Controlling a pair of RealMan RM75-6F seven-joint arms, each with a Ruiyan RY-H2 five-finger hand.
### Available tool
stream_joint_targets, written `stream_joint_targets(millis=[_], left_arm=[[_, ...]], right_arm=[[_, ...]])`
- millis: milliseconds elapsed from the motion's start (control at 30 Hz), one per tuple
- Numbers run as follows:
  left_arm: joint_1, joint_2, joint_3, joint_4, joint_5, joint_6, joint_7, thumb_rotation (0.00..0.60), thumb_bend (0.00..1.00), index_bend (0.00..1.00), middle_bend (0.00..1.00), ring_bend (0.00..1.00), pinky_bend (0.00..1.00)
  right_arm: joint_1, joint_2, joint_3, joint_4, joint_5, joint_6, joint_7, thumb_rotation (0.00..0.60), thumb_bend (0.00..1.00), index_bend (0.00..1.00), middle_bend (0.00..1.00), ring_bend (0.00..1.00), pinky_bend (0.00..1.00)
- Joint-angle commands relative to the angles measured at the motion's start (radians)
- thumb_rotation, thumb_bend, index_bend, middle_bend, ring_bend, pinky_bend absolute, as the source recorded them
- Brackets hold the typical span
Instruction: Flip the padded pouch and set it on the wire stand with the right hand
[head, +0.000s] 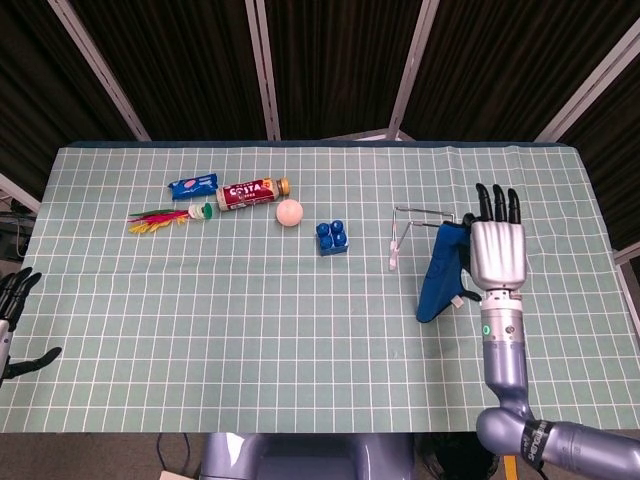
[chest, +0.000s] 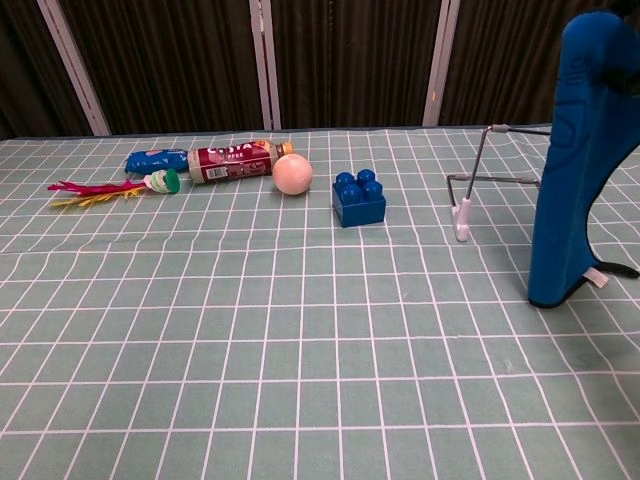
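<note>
Far left, at the table's near edge, the left hand (head: 17, 320) is held raised with its dark fingers spread apart, holding nothing. Moving along the green gridded cloth (head: 250, 330), there's a little cluster up near the back: a shuttlecock with bright red and yellow feathers (head: 165, 217), lying on its side, a blue snack packet (head: 193, 185) just behind it, and a bottle with a red label (head: 252, 192) lying flat beside the packet. Next, a pale pink ball (head: 289, 212) sits just right of the bottle's cap end, and then a blue toy brick (head: 332, 237) with studs on top, standing a bit apart from the ball.

Now to the action: the wire stand (head: 418, 232) stands right of the brick, its thin frame raised above the cloth, with a white-tipped foot toward the front. Just beside it, the padded pouch (head: 443, 272) hangs upright, blue and long, its lower end very near the cloth; whether it touches, I can't tell. The right hand (head: 497, 250) grips the pouch at its top, fingers pointing away toward the back of the table. In the chest view the pouch (chest: 582, 160) overlaps the stand's right side.
</note>
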Motion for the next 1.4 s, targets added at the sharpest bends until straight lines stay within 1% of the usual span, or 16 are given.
stream_joint_targets(millis=[33, 200, 300, 467, 733, 1033, 1400], left_arm=[[-0.001, -0.001, -0.002, 0.009, -0.009, -0.007, -0.005, 0.6, 0.0, 0.0, 0.0, 0.0, 0.0], [-0.002, -0.005, -0.007, 0.021, -0.027, -0.016, -0.009, 0.6, 0.0, 0.0, 0.0, 0.0, 0.0], [-0.003, -0.008, -0.009, 0.023, -0.033, -0.019, -0.006, 0.6, 0.0, 0.0, 0.0, 0.0, 0.0], [-0.01, -0.014, -0.013, 0.027, -0.046, -0.034, 0.007, 0.6, 0.0, 0.0, 0.0, 0.0, 0.0], [-0.024, -0.027, -0.022, 0.037, -0.075, -0.067, 0.025, 0.6, 0.0, 0.0, 0.0, 0.0, 0.0], [-0.03, -0.035, -0.028, 0.044, -0.097, -0.084, 0.041, 0.6, 0.0, 0.0, 0.0, 0.0, 0.0], [-0.037, -0.045, -0.03, 0.048, -0.111, -0.099, 0.063, 0.6, 0.0, 0.0, 0.0, 0.0, 0.0]], right_arm=[[0.05, -0.049, 0.059, 0.067, 0.082, -0.007, -0.036, 0.6, 0.53, 0.72, 0.07, 0.0, 0.0], [0.097, -0.08, 0.109, 0.139, 0.155, -0.02, -0.048, 0.6, 0.53, 0.72, 0.07, 0.0, 0.0], [0.122, -0.098, 0.123, 0.177, 0.179, -0.024, -0.058, 0.6, 0.53, 0.72, 0.07, 0.0, 0.0], [0.16, -0.128, 0.133, 0.246, 0.205, -0.036, -0.065, 0.6, 0.53, 0.72, 0.07, 0.0, 0.0], [0.21, -0.163, 0.158, 0.312, 0.235, -0.054, -0.053, 0.6, 0.53, 0.72, 0.07, 0.0, 0.0], [0.242, -0.187, 0.163, 0.404, 0.277, -0.081, -0.057, 0.6, 0.53, 0.72, 0.07, 0.0, 0.0], [0.271, -0.196, 0.187, 0.457, 0.301, -0.109, -0.029, 0.6, 0.53, 0.72, 0.07, 0.0, 0.0]])
